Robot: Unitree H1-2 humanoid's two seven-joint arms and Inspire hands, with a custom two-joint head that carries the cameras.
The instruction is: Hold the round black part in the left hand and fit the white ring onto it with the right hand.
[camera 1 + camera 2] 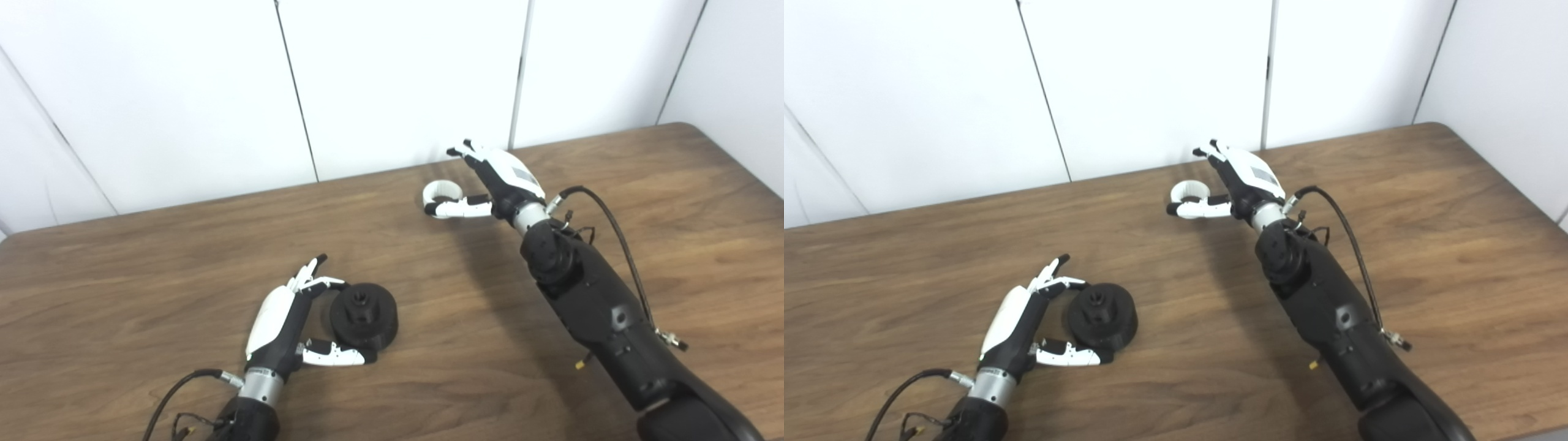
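The round black part point(364, 315) lies flat on the wooden table point(153, 275), a bolt-like hub in its top. My left hand point(288, 321) is open beside it on its left, thumb along its near edge and fingers curving past its far edge, not gripping it. The white ring point(442, 192) lies on the table near the far edge. My right hand point(490, 180) is open right next to the ring, with its thumb stretched out just in front of it and its fingers raised behind.
White wall panels point(398, 79) stand directly behind the table's far edge. The right forearm point(588, 300) crosses the table's right half, a black cable point(618, 233) looping from its wrist. Bare wood lies between the two hands.
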